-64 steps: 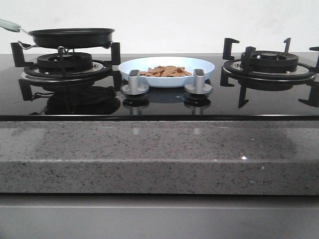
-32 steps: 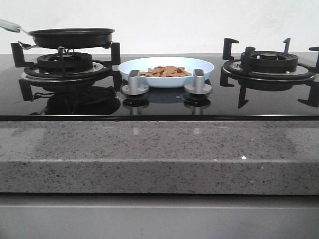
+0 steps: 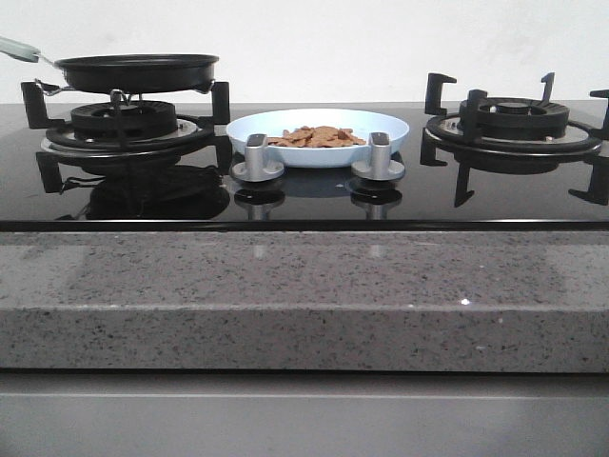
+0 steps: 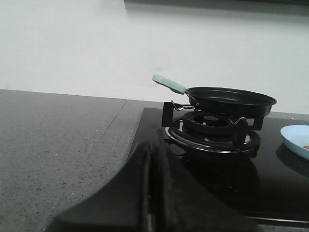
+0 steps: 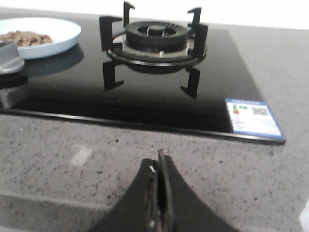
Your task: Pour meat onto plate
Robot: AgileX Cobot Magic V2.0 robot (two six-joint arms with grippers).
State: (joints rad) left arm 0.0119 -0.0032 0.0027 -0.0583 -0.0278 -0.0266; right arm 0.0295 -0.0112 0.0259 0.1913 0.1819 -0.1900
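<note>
We judged the pour complete, since the meat (image 3: 316,136) lay heaped in the plate (image 3: 381,124), well ahead of both pincers; the sound finish was to keep both arms clear. The left gripper (image 4: 148,193) and the right gripper (image 5: 159,193) sat low over the counter, fingers pressed together, holding nothing.

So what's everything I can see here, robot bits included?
frying pan: one, black with a pale green handle, on the left burner
left burner: one, black, left of the hob
right burner: one, black, bare, right of the hob
plate: one, pale bluish-white, between the burners, behind the knobs
meat: one heap of reddish-brown slices, on the plate
knobs: two, silver, front centre
energy label: one, blue and white, a hob corner
countertop: one, speckled grey
left tool: black, shut, empty
right tool: black, shut, empty
</note>
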